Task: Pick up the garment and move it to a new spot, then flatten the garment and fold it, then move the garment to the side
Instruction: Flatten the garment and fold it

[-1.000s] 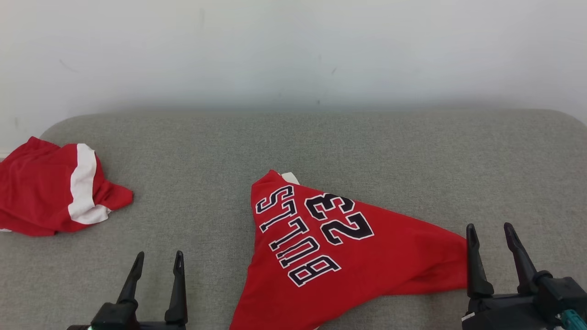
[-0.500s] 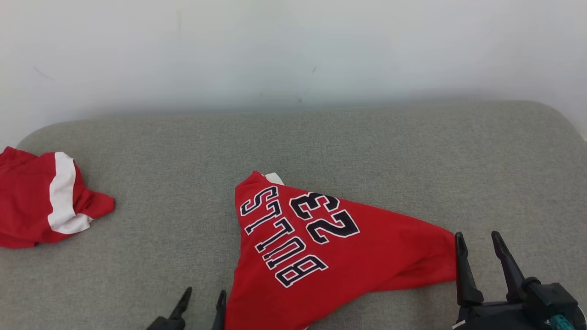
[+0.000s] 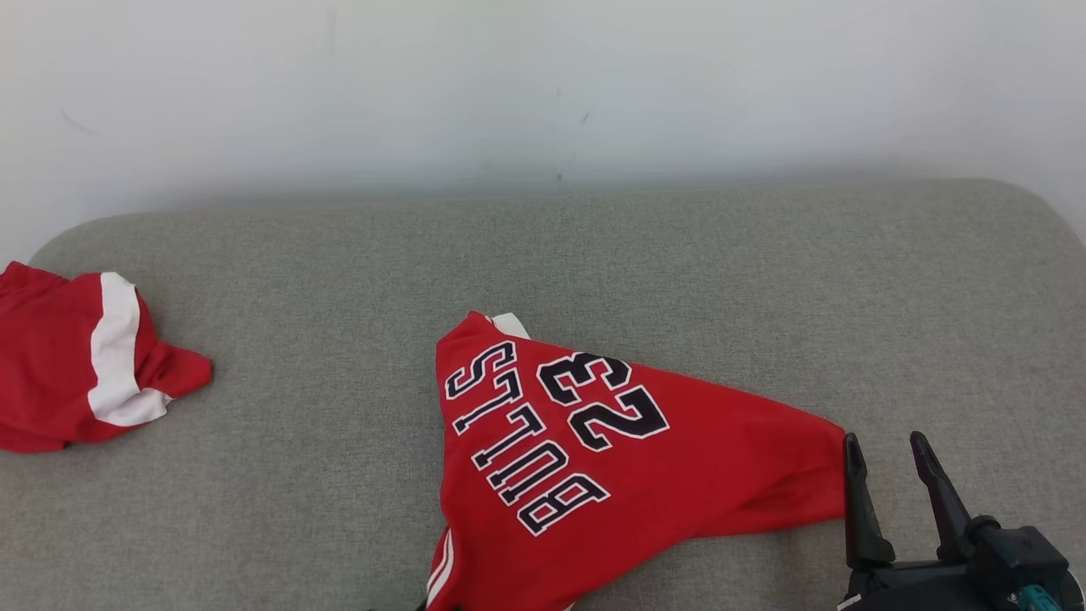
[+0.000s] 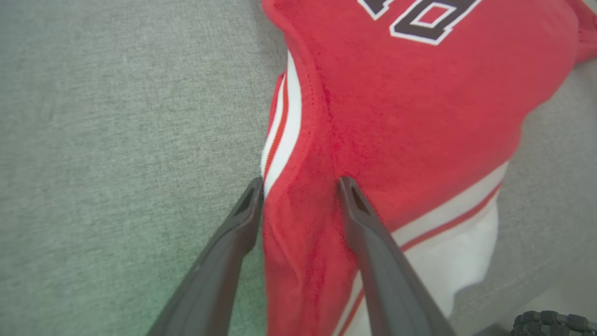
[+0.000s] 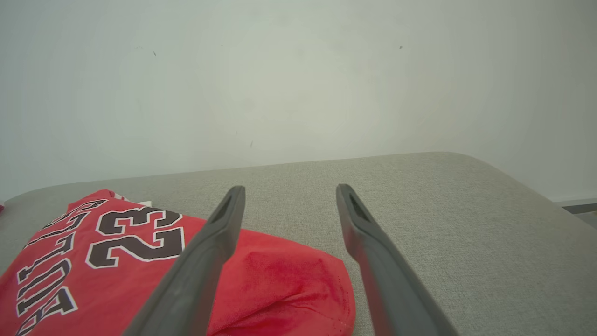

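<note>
Garment (image 3: pixel 679 462), red, black-lettered, lies rumpled; left end effector (image 4: pixel 301 183) gapes astride it, right end effector (image 3: pixel 883 439) gapes empty.

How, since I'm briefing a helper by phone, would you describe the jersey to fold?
Find the big grey cushion against the white wall. The jersey lies near its front edge, right of middle. Unlike the other red garment at the left end, showing a white stripe but no print, it carries dark BULLS and 23.
</note>
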Robot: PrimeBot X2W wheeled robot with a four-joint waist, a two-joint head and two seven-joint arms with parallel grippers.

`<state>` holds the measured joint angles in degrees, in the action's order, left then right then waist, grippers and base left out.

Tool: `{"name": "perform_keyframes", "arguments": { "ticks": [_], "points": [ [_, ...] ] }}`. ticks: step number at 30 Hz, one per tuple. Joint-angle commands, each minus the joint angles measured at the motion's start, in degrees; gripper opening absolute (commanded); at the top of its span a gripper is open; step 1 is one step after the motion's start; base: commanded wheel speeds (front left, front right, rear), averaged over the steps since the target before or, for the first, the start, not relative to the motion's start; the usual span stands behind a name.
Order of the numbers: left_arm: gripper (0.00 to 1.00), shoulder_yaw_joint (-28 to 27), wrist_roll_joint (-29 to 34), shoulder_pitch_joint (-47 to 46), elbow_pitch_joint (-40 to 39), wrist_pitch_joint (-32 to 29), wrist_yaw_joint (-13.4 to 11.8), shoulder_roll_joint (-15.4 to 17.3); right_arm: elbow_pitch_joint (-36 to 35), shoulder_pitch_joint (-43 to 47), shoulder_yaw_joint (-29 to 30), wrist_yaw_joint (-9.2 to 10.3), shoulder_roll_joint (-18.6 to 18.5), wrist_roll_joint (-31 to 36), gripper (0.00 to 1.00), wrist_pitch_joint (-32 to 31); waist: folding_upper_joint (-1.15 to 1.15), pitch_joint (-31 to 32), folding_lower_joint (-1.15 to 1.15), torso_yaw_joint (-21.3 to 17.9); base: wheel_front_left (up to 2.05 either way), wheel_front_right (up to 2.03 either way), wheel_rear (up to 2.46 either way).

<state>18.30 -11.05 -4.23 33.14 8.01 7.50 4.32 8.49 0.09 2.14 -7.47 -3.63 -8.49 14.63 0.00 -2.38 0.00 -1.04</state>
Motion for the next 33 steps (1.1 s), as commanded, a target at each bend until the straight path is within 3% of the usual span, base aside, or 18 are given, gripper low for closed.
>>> {"name": "perform_keyframes", "arguments": {
  "ticks": [1,5,11,16,25,26,27,28,33],
  "points": [
    [0.00,0.8,-0.7,-0.8,0.2,-0.2,-0.1,0.1,0.1,-0.2,0.0,-0.06,0.2,0.1,1.00,0.1,0.00,0.0,0.00,0.0,0.00,0.00,0.00],
    [0.00,0.5,-0.9,-2.4,-0.9,1.7,-0.5,1.2,0.2,-0.3,0.3,-0.06,0.2,0.1,1.00,0.3,0.00,0.0,0.00,0.0,0.00,0.00,0.00],
    [0.00,-4.4,-0.7,-5.0,-8.1,5.6,-4.7,5.3,0.5,0.1,1.0,-0.06,0.4,0.1,1.00,0.4,0.00,0.6,0.00,0.3,0.00,0.00,0.00],
    [0.00,-7.3,-1.3,-5.4,-12.0,6.3,-6.1,8.1,0.7,0.3,1.1,-0.06,0.4,0.1,1.00,0.6,0.00,0.9,0.00,0.3,0.00,0.00,0.00],
    [0.00,-9.0,-2.2,-7.3,-9.2,6.8,-6.3,9.4,1.8,-0.4,0.9,-0.06,0.5,0.4,1.00,0.6,0.00,0.9,0.00,-0.8,0.00,0.00,0.00],
    [0.26,-8.9,-2.2,-7.6,-8.2,6.9,-6.2,9.5,1.9,-0.5,0.9,-0.06,0.5,0.4,1.00,0.6,0.00,0.9,0.00,-1.0,0.00,0.00,0.00],
    [0.90,-9.0,-2.3,-7.9,-7.5,7.0,-6.2,9.4,2.0,-0.5,0.9,-0.06,0.5,0.5,1.00,0.6,0.00,0.9,0.00,-1.2,0.00,0.00,0.00],
    [1.00,-9.1,-2.4,-8.0,-6.9,7.0,-6.2,9.2,2.1,-0.5,1.1,-0.06,0.5,0.5,1.00,0.6,0.00,0.9,0.00,-1.3,0.00,0.00,0.00],
    [1.00,-11.0,-2.4,-7.1,-9.4,7.3,-7.4,8.6,2.1,0.1,2.0,-0.06,0.6,0.5,1.00,0.6,0.00,0.8,0.00,-0.9,0.00,0.00,0.00]
  ]
}}
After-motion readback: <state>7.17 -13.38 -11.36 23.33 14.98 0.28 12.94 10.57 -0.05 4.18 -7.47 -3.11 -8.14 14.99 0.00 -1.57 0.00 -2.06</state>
